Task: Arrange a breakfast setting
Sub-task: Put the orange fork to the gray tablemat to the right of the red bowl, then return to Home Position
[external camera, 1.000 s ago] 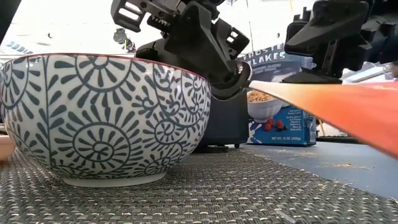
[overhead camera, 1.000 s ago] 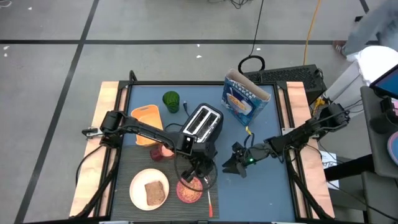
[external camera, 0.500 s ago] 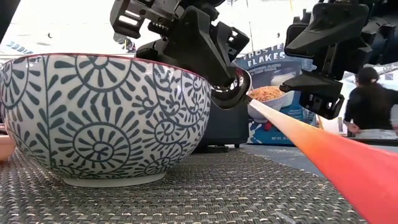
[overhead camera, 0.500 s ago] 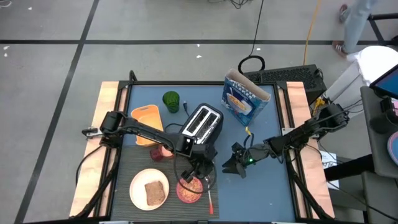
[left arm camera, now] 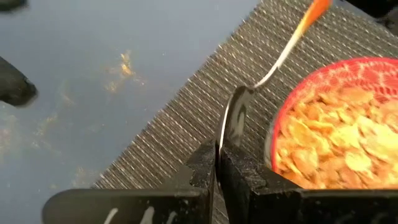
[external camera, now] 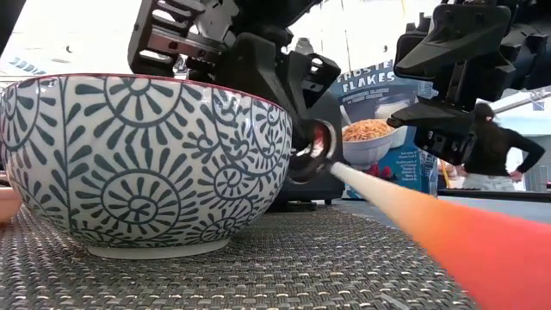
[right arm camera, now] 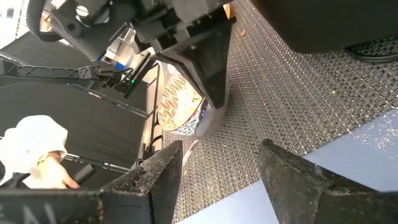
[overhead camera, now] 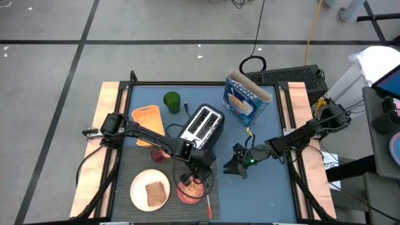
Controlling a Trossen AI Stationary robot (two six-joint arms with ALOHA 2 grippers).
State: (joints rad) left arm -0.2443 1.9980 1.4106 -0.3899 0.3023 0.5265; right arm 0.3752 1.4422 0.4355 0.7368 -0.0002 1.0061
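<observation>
A cream plate (overhead camera: 139,187) with a brown toast slice (overhead camera: 156,192) lies on the grey woven mat (overhead camera: 122,209) at the near left. The cereal bowl (overhead camera: 192,194), pink inside and blue-patterned outside (external camera: 146,164), stands on the mat right of the plate. My left gripper (overhead camera: 189,178) is just above the bowl's right rim, shut on the red-handled metal spoon (left arm camera: 239,112). My right gripper (overhead camera: 237,165) is open and empty over the blue table, right of the bowl. My left gripper pinches the spoon's metal bowl end (left arm camera: 229,124) between its two fingertips, the spoon bowl standing on edge. The fingers come from above, slanting toward the near edge, along the spoon. The red handle (external camera: 430,228) slants down toward the near edge beside the cereal bowl.
The silver-black toaster (overhead camera: 203,125) stands just behind my left gripper. An orange container (overhead camera: 148,122), a green cup (overhead camera: 172,101) and a cereal box (overhead camera: 245,99) stand farther back. A person (external camera: 495,146) shows in the room beyond the table.
My left gripper has gone down and a little toward the near edge with the spoon, staying shut. The spoon's metal end has sunk beside the bowl's rim, and its red handle has tipped from nearly level to slanting down toward the mat.
</observation>
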